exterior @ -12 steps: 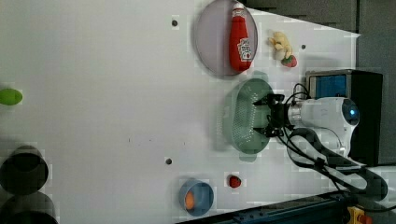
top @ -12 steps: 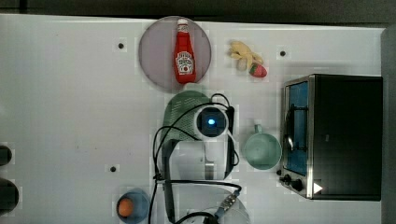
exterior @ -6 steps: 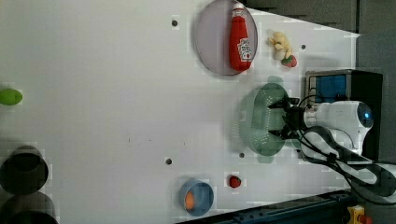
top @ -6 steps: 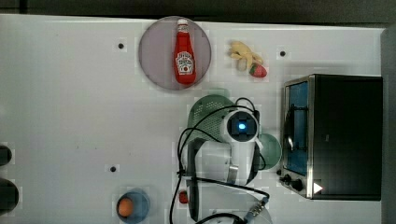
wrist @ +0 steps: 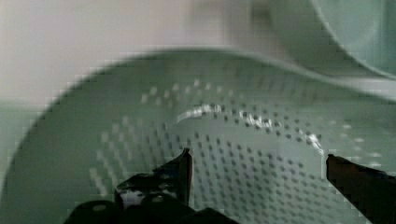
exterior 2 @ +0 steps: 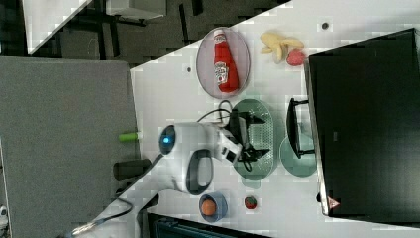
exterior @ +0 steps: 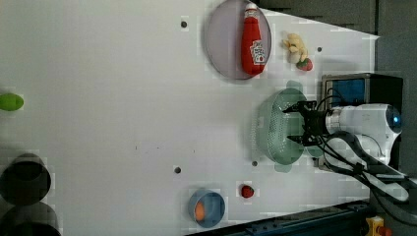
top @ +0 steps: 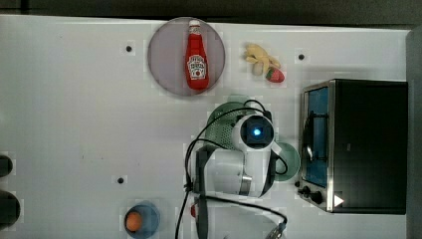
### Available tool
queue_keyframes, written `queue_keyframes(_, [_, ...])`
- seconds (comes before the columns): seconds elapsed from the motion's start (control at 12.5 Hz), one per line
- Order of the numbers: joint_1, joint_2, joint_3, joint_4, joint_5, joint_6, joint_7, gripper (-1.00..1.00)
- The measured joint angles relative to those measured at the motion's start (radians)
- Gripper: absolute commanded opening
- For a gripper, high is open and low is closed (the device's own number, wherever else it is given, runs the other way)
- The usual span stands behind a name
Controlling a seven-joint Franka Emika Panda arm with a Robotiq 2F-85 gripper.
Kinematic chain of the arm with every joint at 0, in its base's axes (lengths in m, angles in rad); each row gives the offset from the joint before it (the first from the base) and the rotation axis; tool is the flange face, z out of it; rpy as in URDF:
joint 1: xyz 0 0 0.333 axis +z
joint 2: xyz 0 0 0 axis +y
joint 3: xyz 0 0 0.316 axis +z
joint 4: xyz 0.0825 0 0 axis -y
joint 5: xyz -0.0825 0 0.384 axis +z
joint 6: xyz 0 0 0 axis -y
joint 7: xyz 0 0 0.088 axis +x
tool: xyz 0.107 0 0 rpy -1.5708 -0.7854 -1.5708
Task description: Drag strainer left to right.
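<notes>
The strainer (exterior: 275, 129) is a pale mint-green oval colander with rows of small holes. It lies near the table's middle and beside the toaster oven (top: 363, 144). In the top view the arm's wrist (top: 256, 132) covers most of the strainer (top: 219, 127). My gripper (exterior: 291, 124) is open, its dark fingers spread inside the strainer's bowl and closed on nothing. The right view shows the gripper (exterior 2: 264, 135) over the strainer (exterior 2: 265, 171). In the wrist view both fingertips hang just above the perforated bottom of the strainer (wrist: 210, 126), with the gripper (wrist: 258, 158) wide apart.
A mint-green mug (top: 291, 159) stands between strainer and oven, close to the strainer's rim. A grey plate (top: 164, 64) holds a ketchup bottle (top: 196, 57). Banana and strawberry (top: 261, 59) lie behind. A blue bowl (top: 142, 219) with an orange sits at the front.
Over the last second the arm and the strainer slid toward the top view's right, nearer the toaster oven. Since half a second ago they have hardly moved. The gripper stayed open.
</notes>
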Motion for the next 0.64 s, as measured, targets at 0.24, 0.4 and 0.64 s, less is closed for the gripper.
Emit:
queue_keyframes(0.24, [0.016,-0.167,0.045,-0.002,-0.028,-0.243,-0.172,1.0])
queue_keyframes(0.4, [0.03,-0.281,0.058,0.064,-0.025,-0.435,-0.282,1.0])
queue_keyframes(0.64, [0.034,-0.431,0.054,0.232,0.01,-0.727,-0.354,1.0])
